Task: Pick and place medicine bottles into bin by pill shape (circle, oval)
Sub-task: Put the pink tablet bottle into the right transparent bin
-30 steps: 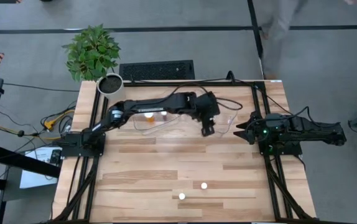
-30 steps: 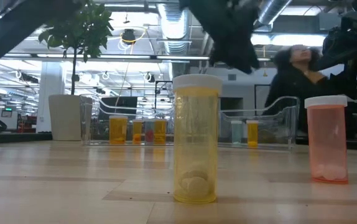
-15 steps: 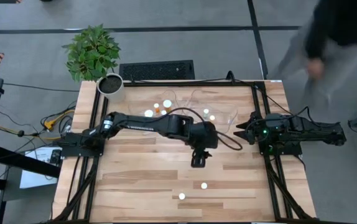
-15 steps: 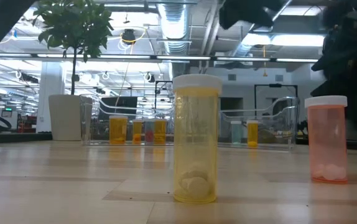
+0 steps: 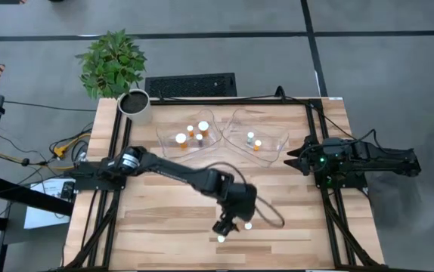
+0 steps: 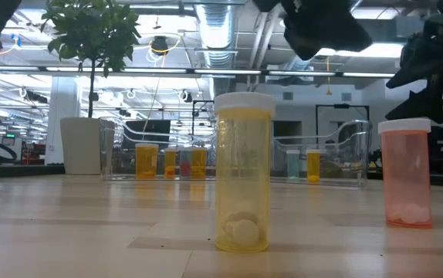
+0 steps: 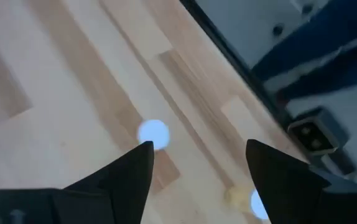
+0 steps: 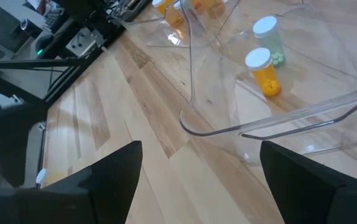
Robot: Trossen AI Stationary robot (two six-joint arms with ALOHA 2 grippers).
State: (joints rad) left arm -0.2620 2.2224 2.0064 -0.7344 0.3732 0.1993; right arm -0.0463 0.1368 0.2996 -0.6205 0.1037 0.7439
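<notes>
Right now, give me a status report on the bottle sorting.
Done: three bottles stand in the left clear bin and two in the right clear bin. In hand: nothing is gripped yet; the left hand hangs open over the two bottles left on the table, the yellow one and the pinkish one. The right hand waits at the table's right edge. Left: sorting those two.

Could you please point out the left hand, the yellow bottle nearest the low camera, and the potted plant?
left hand (image 5: 225, 227): high view, midway between its fingertips.
yellow bottle (image 6: 243, 185): low view, middle of its body.
potted plant (image 5: 113, 63): high view, on its leaves.
</notes>
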